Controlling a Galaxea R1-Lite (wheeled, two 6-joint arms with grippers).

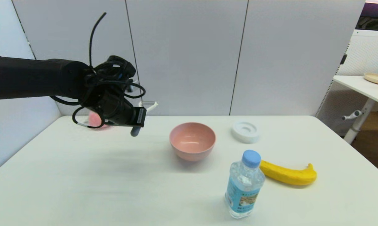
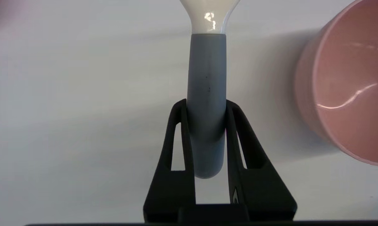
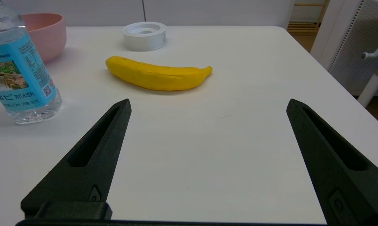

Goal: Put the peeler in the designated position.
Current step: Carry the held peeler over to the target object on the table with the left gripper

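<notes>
I have the left hand point(image 1: 138, 121) raised above the white bench point(image 1: 82, 175) at centre left of the head frame, pinching the small Y-shaped peeler with slim grey handle and cream-white forked head point(image 1: 146, 111). Its long axis slants from the handle end, low beside the fingers, up to the head toward upper right. The left wrist view shows what the head view hides: both fingers point(image 2: 179, 135) press the handle point(image 2: 206, 103) near its rounded end, with the glossy pink bowl point(image 2: 349, 94) at right. The right hand point(image 3: 207, 103) is spread wide, low over the bench near the yellow banana point(image 3: 157, 75) and clear water bottle with blue label point(image 3: 19, 72).
</notes>
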